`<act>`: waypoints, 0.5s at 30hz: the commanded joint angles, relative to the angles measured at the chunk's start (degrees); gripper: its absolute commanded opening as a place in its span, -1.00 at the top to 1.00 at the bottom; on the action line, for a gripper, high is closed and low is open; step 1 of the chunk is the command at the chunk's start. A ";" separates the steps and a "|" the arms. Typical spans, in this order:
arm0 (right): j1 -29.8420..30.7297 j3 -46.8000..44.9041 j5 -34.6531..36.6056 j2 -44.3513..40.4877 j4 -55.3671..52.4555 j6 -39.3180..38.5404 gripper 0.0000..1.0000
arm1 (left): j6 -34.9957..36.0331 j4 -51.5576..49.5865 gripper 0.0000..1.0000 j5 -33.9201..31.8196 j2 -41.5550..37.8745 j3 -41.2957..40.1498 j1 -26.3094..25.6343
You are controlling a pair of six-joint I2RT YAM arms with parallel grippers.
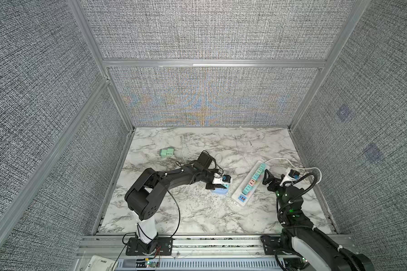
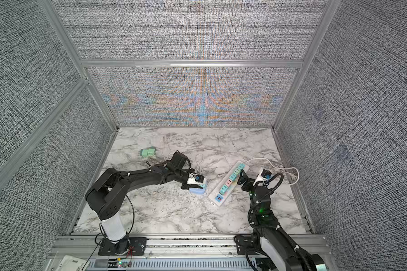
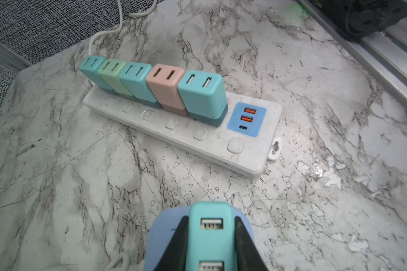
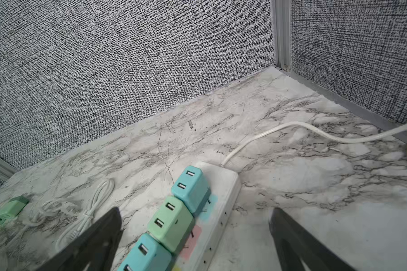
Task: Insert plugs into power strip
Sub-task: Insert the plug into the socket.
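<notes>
Top views both show the marble table (image 1: 197, 211). At its near rail lies a printed sheet (image 1: 101, 264) whose writing is too small to read. The white power strip (image 3: 212, 145) lies slantwise between the two hands, with its white cord (image 4: 291, 126) running off past the right hand (image 4: 195, 208). That hand's fingers stand wide apart. In the right wrist view the cord end of the strip shows between them, and whether they touch it cannot be told.

A blue block (image 3: 165, 234) sits on the table under the left hand (image 3: 211, 219), which is clamped on a teal plug (image 3: 210, 237). The strip lies just ahead of that hand, not touching it. A row of five plugs (image 3: 136, 77) is seated in the strip: teal, green, teal, pink, teal. Beside the last one is a blue port panel (image 3: 246, 119) bearing no lettering that can be read. Two loose mint plugs (image 1: 167, 152) lie together, farther out than the left hand and off to its left.
</notes>
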 commanded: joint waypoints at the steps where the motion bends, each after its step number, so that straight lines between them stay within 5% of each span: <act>1: 0.12 0.05 -0.11 -0.13 1.02 0.02 -0.99 | 0.25 -1.60 1.00 1.51 0.73 0.35 0.07; 8: 0.12 0.02 -0.08 -0.25 0.93 0.10 -0.99 | -3.32 -0.18 1.00 3.04 2.23 0.39 0.55; 15: 0.12 -0.03 -0.02 -0.38 0.84 0.09 -0.99 | -22.22 21.53 1.00 6.88 -1.34 -10.49 0.87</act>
